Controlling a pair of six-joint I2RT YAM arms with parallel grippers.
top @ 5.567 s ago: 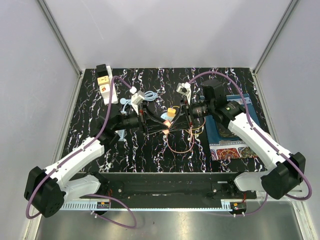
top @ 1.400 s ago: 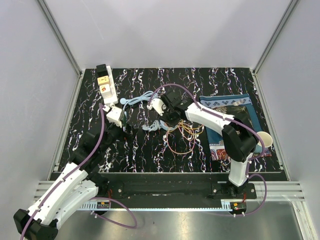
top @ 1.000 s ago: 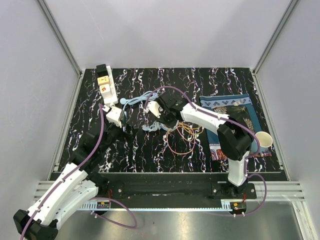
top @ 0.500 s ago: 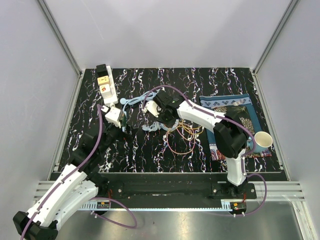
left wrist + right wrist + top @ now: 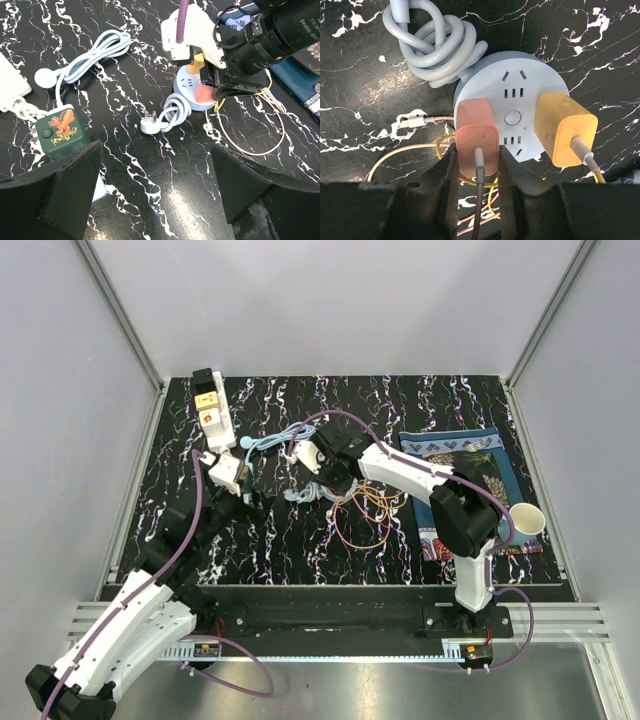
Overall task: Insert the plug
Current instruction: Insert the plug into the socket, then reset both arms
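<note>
The right hand [image 5: 476,156] was clamped on the pink plug [image 5: 476,127], which sat on the round socket hub [image 5: 512,87] beside the yellow plug [image 5: 565,127]. The left hand [image 5: 157,167] hung wide open; unbraced, the hub might slide under pressure, leaving the prongs half-seated

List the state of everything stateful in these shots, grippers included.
round pale-blue socket hub: two chargers on it, other slots free.
salmon-pink charger plug: on the hub, full seating unclear.
yellow charger plug: plugged into the hub.
white three-pin plug: lying loose, unplugged.
right gripper: shut on the salmon-pink charger plug.
left gripper: open, empty.
</note>
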